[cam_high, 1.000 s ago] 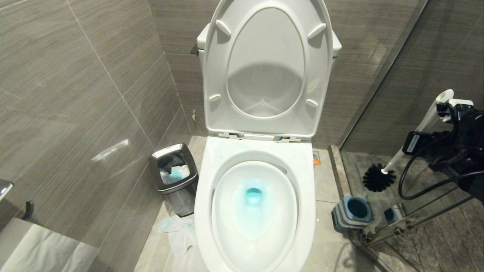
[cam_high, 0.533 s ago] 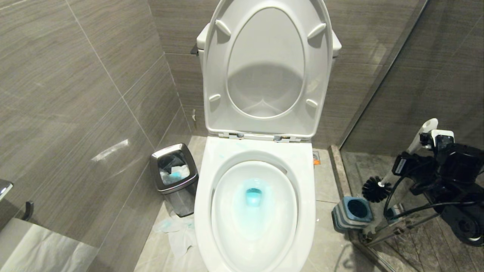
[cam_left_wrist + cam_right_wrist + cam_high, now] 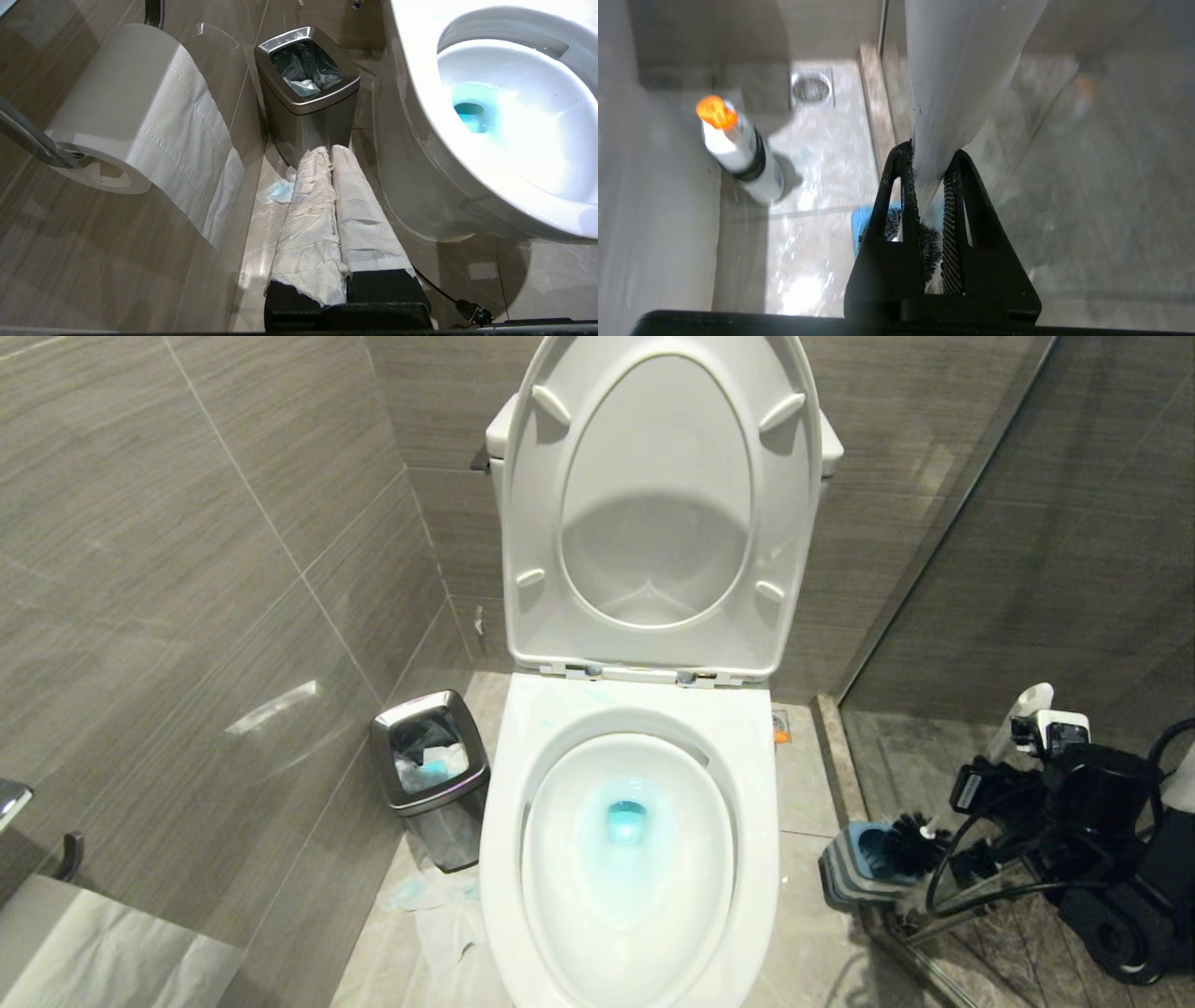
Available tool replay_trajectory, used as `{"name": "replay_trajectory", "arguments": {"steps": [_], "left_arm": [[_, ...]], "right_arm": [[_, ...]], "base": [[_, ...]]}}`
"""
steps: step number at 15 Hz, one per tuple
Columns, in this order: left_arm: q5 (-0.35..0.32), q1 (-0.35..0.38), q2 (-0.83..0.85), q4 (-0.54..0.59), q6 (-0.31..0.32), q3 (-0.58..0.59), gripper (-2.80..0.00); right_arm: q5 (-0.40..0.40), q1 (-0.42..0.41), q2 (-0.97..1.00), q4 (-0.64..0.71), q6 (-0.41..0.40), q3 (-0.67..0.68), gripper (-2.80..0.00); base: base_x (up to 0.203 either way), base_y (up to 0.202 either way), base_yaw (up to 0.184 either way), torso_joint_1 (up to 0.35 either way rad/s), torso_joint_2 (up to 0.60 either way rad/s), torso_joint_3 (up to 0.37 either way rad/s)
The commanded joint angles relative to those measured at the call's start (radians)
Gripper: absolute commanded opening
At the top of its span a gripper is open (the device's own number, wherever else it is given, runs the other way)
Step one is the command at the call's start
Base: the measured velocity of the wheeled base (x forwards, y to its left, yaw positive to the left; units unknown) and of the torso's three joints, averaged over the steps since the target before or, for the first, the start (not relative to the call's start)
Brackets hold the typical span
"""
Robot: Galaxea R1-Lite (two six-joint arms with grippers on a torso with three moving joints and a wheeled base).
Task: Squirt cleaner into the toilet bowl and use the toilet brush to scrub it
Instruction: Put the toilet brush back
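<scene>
The toilet bowl (image 3: pixel 509 821) stands white and open in the middle, and turquoise cleaner (image 3: pixel 626 821) tints its water. My right gripper (image 3: pixel 931 156) is shut on the white handle of the toilet brush (image 3: pixel 1019 709), low at the right beside the glass. The black bristle head (image 3: pixel 910 835) is over the right rim of the blue-topped holder (image 3: pixel 854 877) on the floor. My left gripper (image 3: pixel 329 151), its fingers wrapped in white paper, is shut and empty, parked low beside the bowl (image 3: pixel 411 65).
A steel bin (image 3: pixel 429 765) stands left of the toilet with crumpled tissue (image 3: pixel 439 905) on the floor by it. Seat and lid (image 3: pixel 658 504) are raised. A glass partition (image 3: pixel 943 523) runs along the right. A white orange-capped bottle (image 3: pixel 733 144) stands by the bowl. Paper roll (image 3: pixel 131 107) hangs left.
My right arm has sunk with the brush. The bristle head went from hanging above the holder down to its right rim. The left arm has not moved.
</scene>
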Motion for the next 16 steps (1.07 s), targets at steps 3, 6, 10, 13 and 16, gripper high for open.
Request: {"name": "replay_trajectory", "arguments": {"steps": [3,6,10,13,16], "left_arm": [[0.0,0.0,0.0,0.0,0.0,0.002,-2.8],[0.0,0.0,0.0,0.0,0.0,0.001,-2.8],[0.0,0.0,0.0,0.001,0.0,0.0,-2.8],[0.0,0.0,0.0,0.0,0.0,0.001,-2.8],[0.0,0.0,0.0,0.002,0.0,0.0,-2.8]], "right_arm": [[-0.001,-0.014,0.063,-0.012,0.014,-0.015,-2.8],[0.001,-0.024,0.07,-0.012,0.014,-0.04,-2.8],[0.007,-0.034,0.086,-0.012,0.013,-0.076,-2.8],[0.007,-0.034,0.106,-0.012,0.009,-0.095,-2.8],[0.007,-0.034,0.112,-0.012,0.008,-0.103,-2.8]], "base": [[0.0,0.0,0.0,0.0,0.0,0.0],[0.0,0.0,0.0,0.0,0.0,0.0],[0.0,0.0,0.0,0.0,0.0,0.0],[0.0,0.0,0.0,0.0,0.0,0.0],[0.0,0.0,0.0,0.0,0.0,0.0]]}}
